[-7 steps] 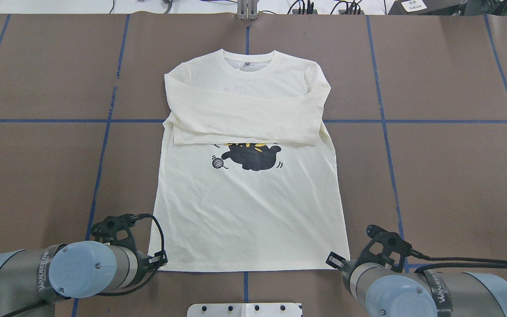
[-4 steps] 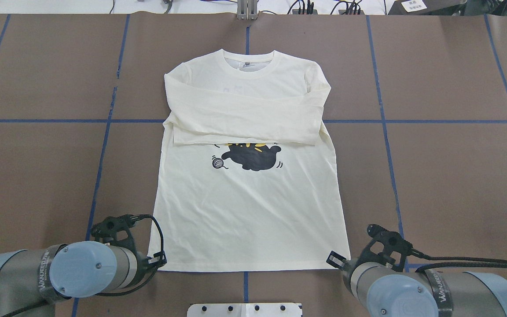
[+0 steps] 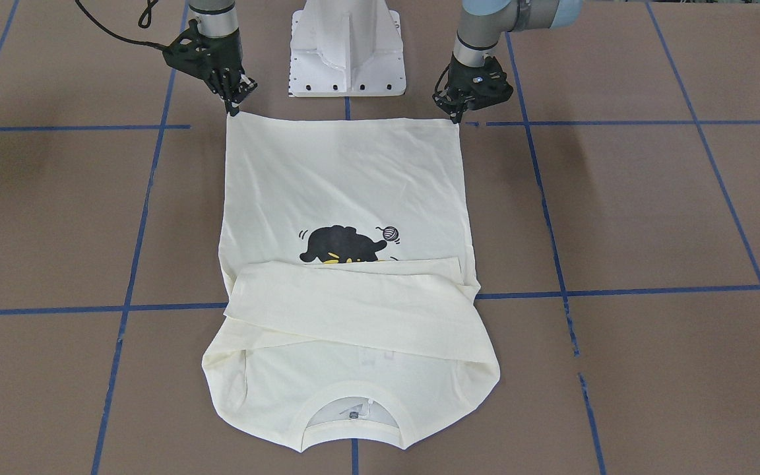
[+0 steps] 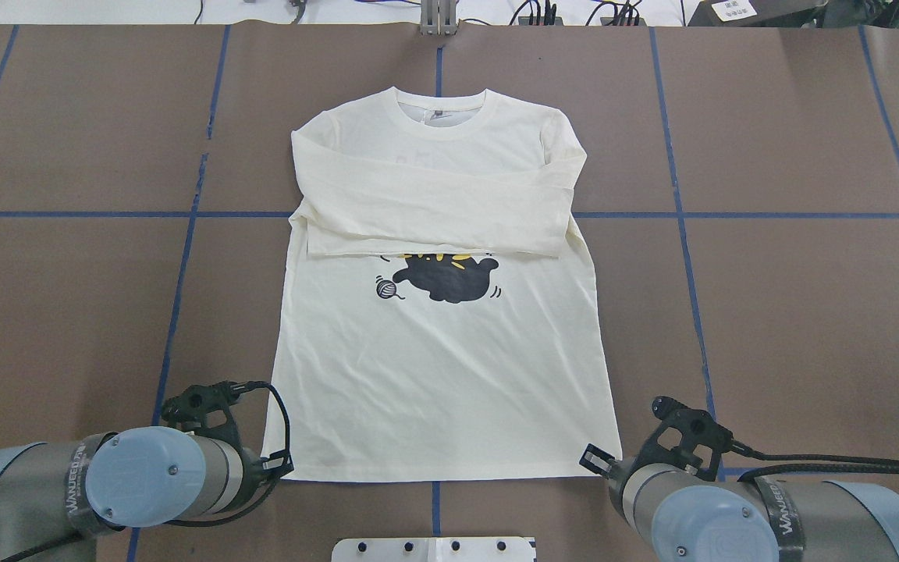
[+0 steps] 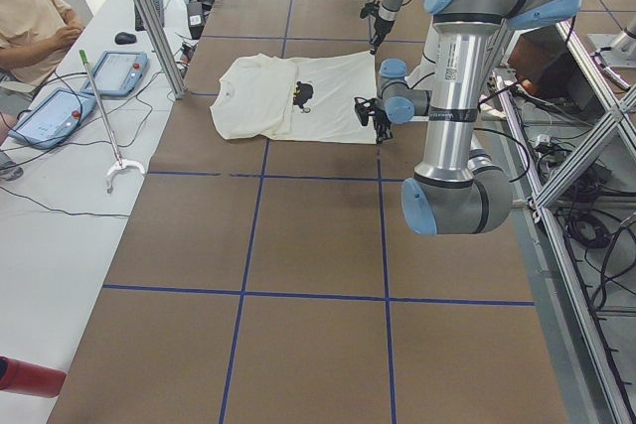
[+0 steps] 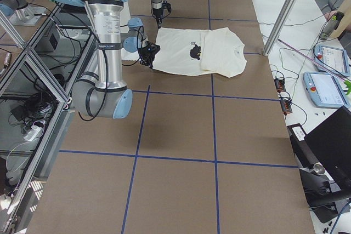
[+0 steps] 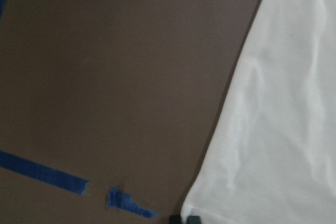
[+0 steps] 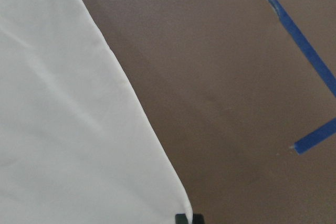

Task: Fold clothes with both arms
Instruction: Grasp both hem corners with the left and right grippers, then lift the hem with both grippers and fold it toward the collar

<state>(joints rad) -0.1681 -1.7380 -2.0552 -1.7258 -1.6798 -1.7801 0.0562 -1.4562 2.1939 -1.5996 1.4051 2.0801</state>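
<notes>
Exterior front-facing view: the shirt (image 3: 344, 191) lies flat on the table (image 3: 650, 198), print up, its long axis running straight away from my base. The hem (image 3: 344, 120) is at my side and the collar (image 3: 353, 390) at the far end. Both sleeves (image 3: 353, 303) are folded across the chest.

My left gripper (image 3: 460, 116) stands at one hem corner and my right gripper (image 3: 233, 107) at the other. Each arm is nearest its own corner, and the whole garment lies ahead of them both. Both wrists are low, with the fingers pointing down at the table.

In the wrist views the fingertips sit close together, right at the cloth's corner. They have pinched the fabric, and the hem is not lifted. I judge that the next move pulls both corners back along that axis toward my base, kept level with each other.
</notes>
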